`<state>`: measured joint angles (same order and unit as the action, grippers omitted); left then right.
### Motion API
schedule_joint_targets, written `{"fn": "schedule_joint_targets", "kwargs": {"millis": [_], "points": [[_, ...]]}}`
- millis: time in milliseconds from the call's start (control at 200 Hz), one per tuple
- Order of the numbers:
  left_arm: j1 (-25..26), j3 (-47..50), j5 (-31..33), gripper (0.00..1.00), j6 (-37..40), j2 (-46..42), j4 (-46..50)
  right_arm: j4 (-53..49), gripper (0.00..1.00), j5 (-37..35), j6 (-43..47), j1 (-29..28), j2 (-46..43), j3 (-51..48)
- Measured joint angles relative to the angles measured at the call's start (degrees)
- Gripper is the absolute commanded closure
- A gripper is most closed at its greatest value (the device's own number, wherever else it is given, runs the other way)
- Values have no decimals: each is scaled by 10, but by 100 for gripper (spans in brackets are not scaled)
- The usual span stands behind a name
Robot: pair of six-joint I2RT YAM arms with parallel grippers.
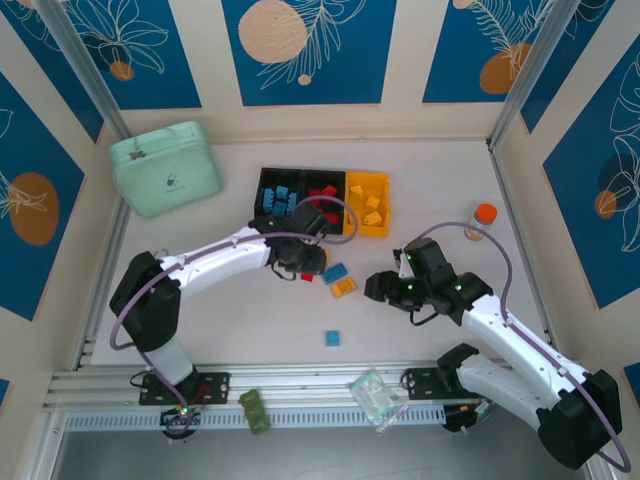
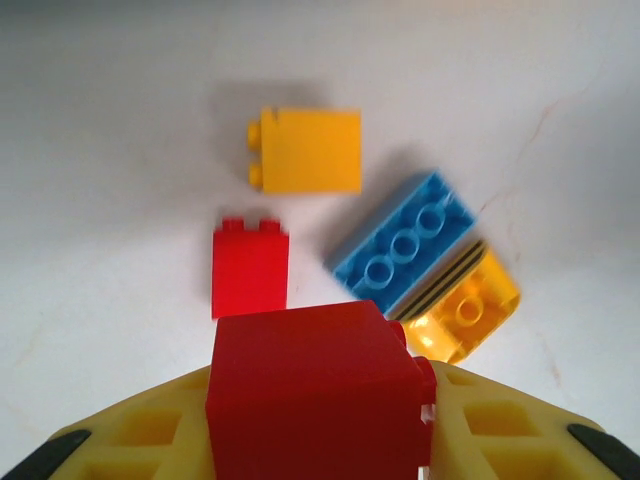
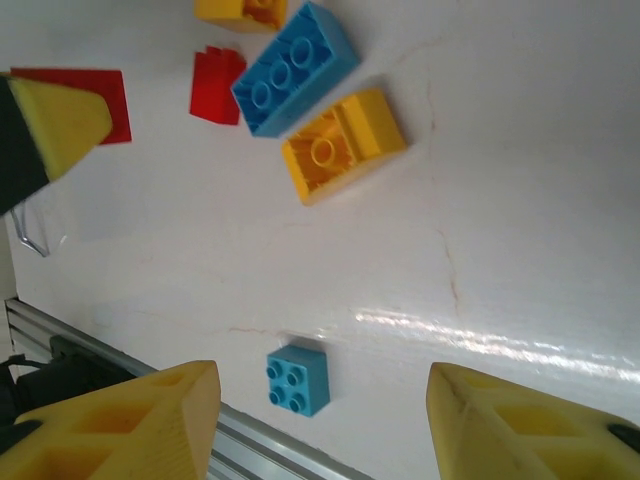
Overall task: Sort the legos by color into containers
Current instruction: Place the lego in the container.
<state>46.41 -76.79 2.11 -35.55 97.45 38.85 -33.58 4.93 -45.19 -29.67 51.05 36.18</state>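
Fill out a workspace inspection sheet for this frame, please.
Surface: white tabletop, faint hairline marks.
Job's things: three joined plastic bins, two black and one yellow, holding colour-sorted bricks; loose: long blue studded brick, flat yellow brick, sloped yellow brick, small red brick, small square blue brick.
Clutter: mint-green lidded case, orange-capped bottle, dark green studded brick, clear plastic piece.
End effectors: left end effector shut on large red plastic brick; right end effector open, empty.
Cables: purple cables looped along both arms.
Surroundings: blue leaf-patterned wall panels.
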Motion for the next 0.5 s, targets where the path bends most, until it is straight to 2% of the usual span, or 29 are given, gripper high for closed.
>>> {"fn": "schedule_joint_targets", "kwargs": {"millis": [185, 500], "points": [[-37, -95, -2, 68, 31, 49, 16, 19, 43, 0, 2, 0, 17, 13], [-80, -274, -6, 68, 72, 191, 58, 26, 43, -2, 2, 1, 23, 13]]}}
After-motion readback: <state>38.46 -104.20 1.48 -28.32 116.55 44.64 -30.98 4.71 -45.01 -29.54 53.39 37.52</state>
